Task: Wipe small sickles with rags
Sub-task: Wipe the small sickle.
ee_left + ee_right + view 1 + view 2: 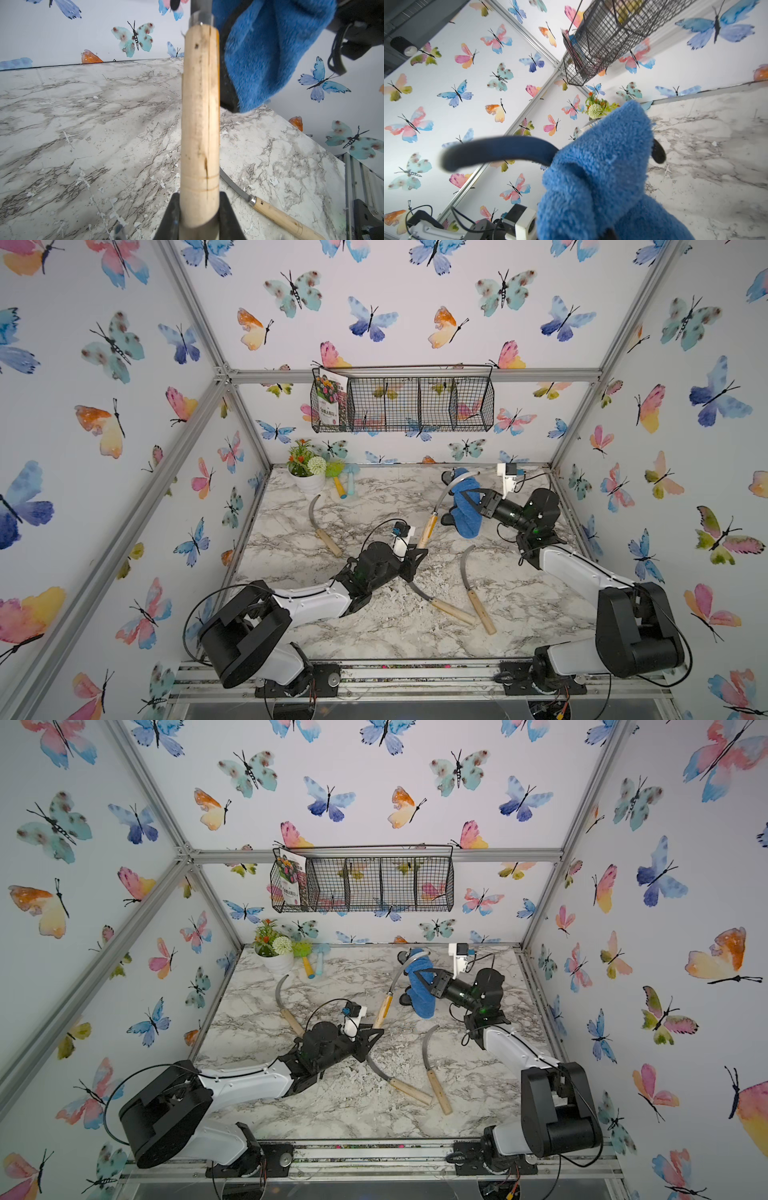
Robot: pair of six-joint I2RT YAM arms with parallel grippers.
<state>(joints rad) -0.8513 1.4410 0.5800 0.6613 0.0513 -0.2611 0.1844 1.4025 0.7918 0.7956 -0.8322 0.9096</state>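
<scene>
My left gripper (420, 551) is shut on the end of a small sickle's pale wooden handle (428, 529), holding it raised above the marble table (374, 635). The left wrist view shows that handle (200, 124) clamped between both fingers. The fluffy blue rag (467, 510) hangs beside the sickle's curved grey blade (446, 487), and my right gripper (471, 495) is shut on the rag. The right wrist view shows a thick black piece sticking out by the rag (602, 166), which hides the jaws. Three more small sickles lie flat: one at left (320, 526) and two at front (451, 609) (478, 601).
A white pot of artificial flowers (309, 479) stands at the back left corner, with yellow-handled (340, 489) and light-blue-handled (351, 483) toy tools beside it. A black wire basket (415, 404) holding a seed packet hangs on the back wall. Metal frame posts edge the table.
</scene>
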